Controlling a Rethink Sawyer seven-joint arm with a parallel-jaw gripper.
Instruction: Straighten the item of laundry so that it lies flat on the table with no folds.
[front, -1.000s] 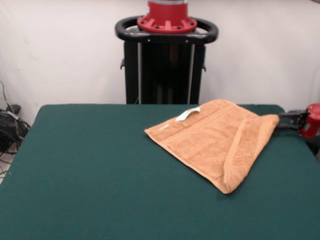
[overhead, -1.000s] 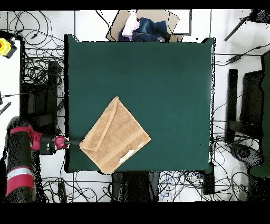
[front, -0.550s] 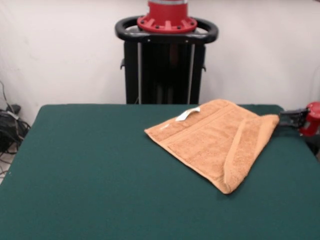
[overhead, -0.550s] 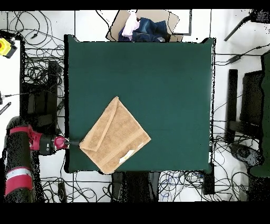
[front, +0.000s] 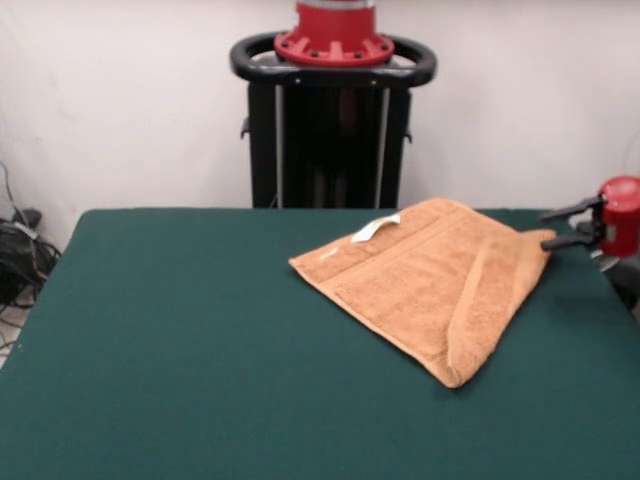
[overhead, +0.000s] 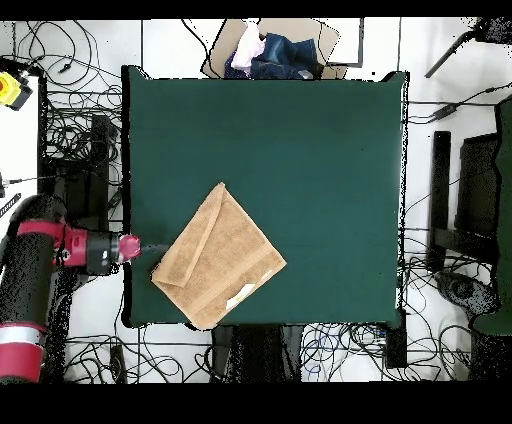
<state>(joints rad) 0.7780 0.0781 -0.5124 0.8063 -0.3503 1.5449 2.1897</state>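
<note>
The item of laundry (front: 425, 285), an orange-tan towel with a white tag (front: 375, 228), lies diagonally on the green table (front: 150, 330) near its right edge. One side is folded over as a long flap (front: 480, 305). My gripper (front: 545, 229) hovers just off the towel's right corner, open, with nothing between its fingers. From overhead the towel (overhead: 220, 260) sits at the table's (overhead: 300, 150) lower left, and the gripper (overhead: 150, 247) points at its left corner from the table's edge.
A cardboard box of clothes (overhead: 270, 55) stands beyond the table's top edge in the overhead view. Cables (overhead: 70, 130) cover the floor around the table, and black stands (overhead: 470, 200) line the right side.
The gripper was at the towel's corner and has now lifted slightly. The corner still lies on the table.
</note>
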